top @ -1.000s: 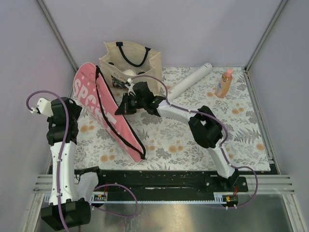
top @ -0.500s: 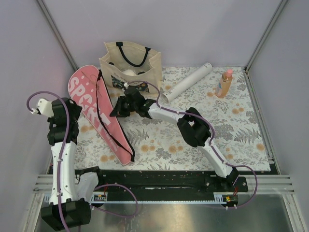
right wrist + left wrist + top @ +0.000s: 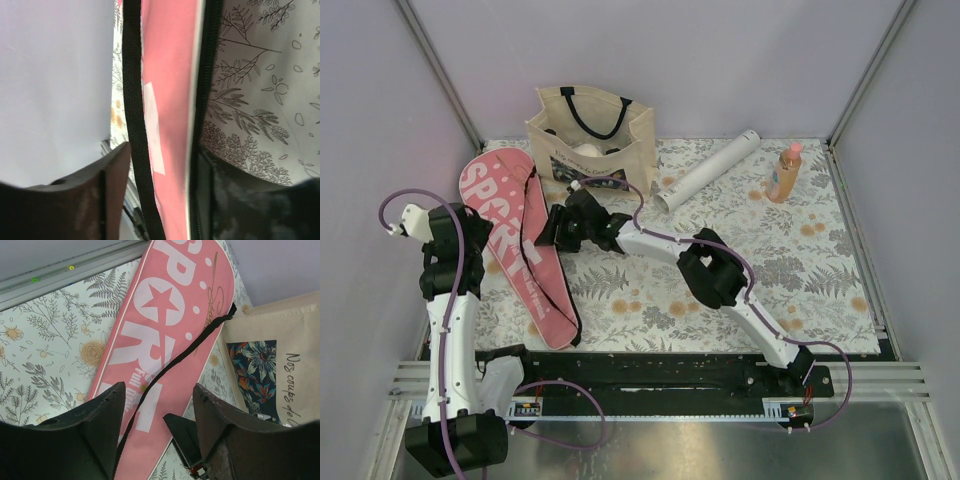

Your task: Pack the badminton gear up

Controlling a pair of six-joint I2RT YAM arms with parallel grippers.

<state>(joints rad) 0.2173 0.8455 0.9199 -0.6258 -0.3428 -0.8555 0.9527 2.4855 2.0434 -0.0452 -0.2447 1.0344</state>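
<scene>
The pink SPORT-lettered case (image 3: 510, 240) lies flat on the left of the floral mat, its black strap (image 3: 525, 215) draped across it. My right gripper (image 3: 542, 232) reaches left to the case's right edge. In the right wrist view its jaws (image 3: 162, 150) stand open, with the case's zipped edge (image 3: 167, 100) and the strap between them. My left gripper (image 3: 157, 390) hangs open above the case (image 3: 165, 315), holding nothing. A long white tube (image 3: 708, 170) lies at the back of the mat.
A beige cloth tote (image 3: 590, 135) with dark straps stands upright at the back, just behind the case. An orange bottle with a pink cap (image 3: 785, 172) stands at the back right. Walls close in the left, back and right sides.
The case, held tilted up a second ago, has swung left and dropped flat on the mat. My right gripper followed it left and opened. The left arm stayed put.
</scene>
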